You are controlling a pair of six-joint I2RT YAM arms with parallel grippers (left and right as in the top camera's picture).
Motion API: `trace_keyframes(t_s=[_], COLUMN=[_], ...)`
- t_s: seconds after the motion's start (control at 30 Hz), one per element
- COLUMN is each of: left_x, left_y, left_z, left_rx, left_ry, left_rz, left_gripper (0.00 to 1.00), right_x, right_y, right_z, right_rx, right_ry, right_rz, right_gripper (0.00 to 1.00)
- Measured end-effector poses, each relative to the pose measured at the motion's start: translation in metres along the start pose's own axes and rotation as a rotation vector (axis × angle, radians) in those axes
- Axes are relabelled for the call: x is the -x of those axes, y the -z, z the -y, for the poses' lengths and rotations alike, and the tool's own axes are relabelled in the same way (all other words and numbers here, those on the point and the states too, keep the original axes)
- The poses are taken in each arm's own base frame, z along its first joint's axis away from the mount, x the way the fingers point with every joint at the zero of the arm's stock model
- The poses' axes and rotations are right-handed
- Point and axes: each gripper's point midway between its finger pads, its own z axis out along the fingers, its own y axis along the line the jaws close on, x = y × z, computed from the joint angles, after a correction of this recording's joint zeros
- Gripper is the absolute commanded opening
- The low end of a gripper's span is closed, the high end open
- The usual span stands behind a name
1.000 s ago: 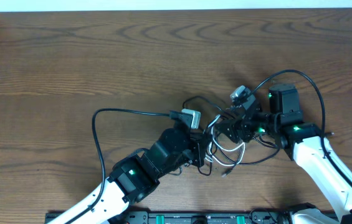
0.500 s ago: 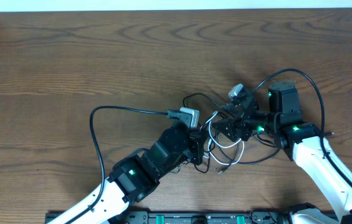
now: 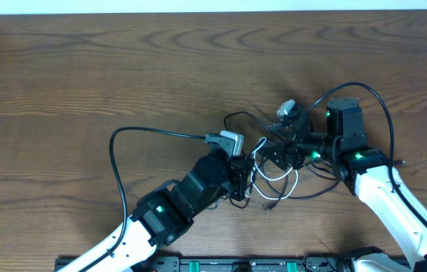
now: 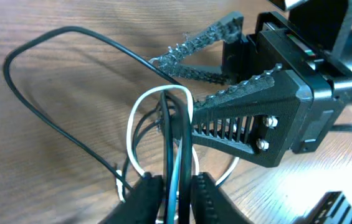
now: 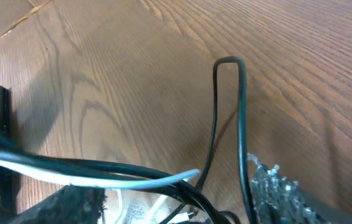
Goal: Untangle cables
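Note:
The cables (image 3: pixel 272 180) lie knotted mid-table between both arms, black strands with a white one. The left arm's own black wire (image 3: pixel 115 155) loops out left from its grey wrist camera. My left gripper (image 3: pixel 242 186) (image 4: pixel 177 188) is shut on a black and a white strand running up to a white loop (image 4: pixel 137 121). My right gripper (image 3: pixel 277 153) (image 4: pixel 172 84) (image 5: pixel 172 196) stands open around the knot, a white strand (image 5: pixel 101 177) and black ones crossing between its fingers (image 5: pixel 276 186). A black loop (image 5: pixel 228 62) rises beyond them.
The right arm's small grey camera (image 3: pixel 287 109) sits at the far side of the knot, on the right wrist. The right arm's own thick black wire (image 3: pixel 379 102) arcs over its wrist. Bare wooden table (image 3: pixel 122 68) lies beyond the arms.
The grey wrist cameras and the left arm's long black wire are in nearly the same places. Both arms hold nearly the same place.

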Motion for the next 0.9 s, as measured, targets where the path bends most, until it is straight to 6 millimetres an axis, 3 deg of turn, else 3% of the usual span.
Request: trace_keyframes(t_s=[0.9], left_x=[-0.004], left_y=[0.000], left_z=[-0.003], left_rx=[0.012], left_ry=[-0.004], left_rz=[-0.015], left_gripper=[0.24], right_x=[0.019], right_y=[0.001], right_z=[0.003], right_rx=[-0.013], right_ry=[0.069], right_rz=[0.068], right_gripper=[0.82])
